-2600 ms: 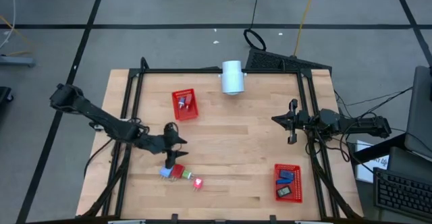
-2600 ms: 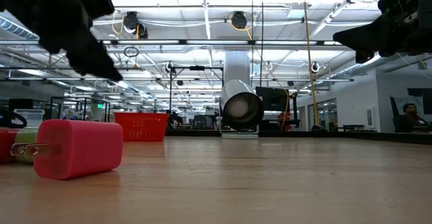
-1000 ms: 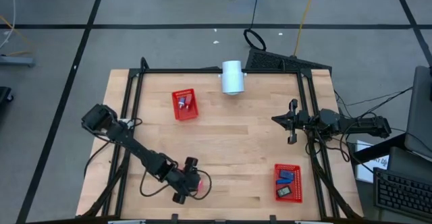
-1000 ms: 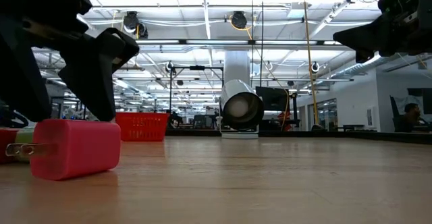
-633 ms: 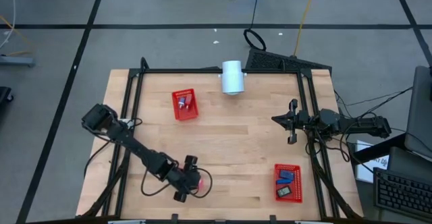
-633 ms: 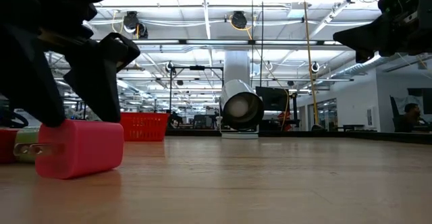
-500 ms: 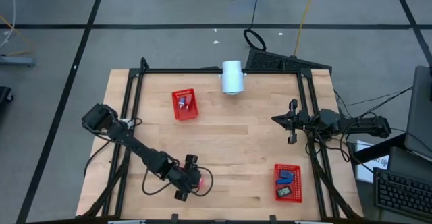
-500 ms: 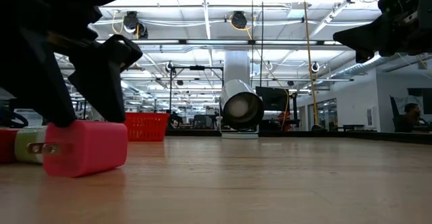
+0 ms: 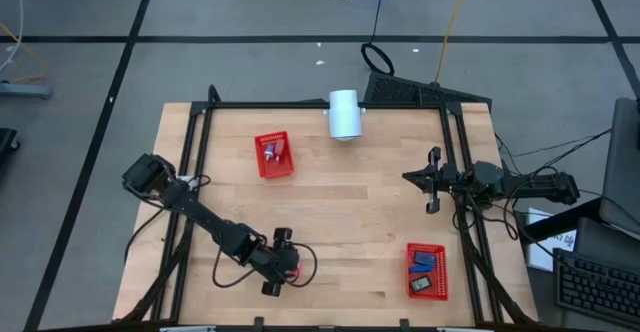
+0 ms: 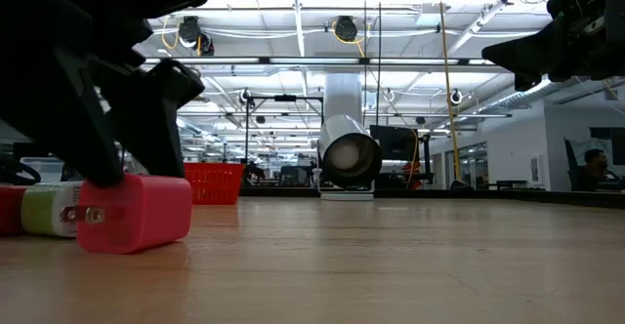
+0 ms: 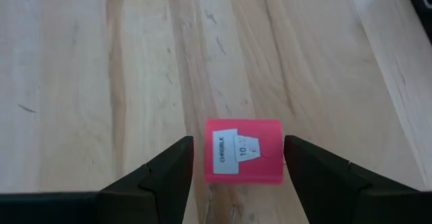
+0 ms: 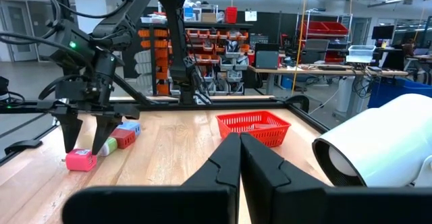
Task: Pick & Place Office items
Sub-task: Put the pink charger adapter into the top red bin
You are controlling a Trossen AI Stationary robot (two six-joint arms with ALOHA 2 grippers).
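Lower left of the high view, the left gripper point(image 11: 236, 158) straddles the pink charger block point(image 11: 244, 151), fingers apart; centre it, then close squarely; the right gripper point(image 9: 432, 182) waits shut.

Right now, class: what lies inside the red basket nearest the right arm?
Looking down into that red basket, two small pieces show: a dark blue piece and below it a black piece. Whether anything smaller lies under them cannot be seen.
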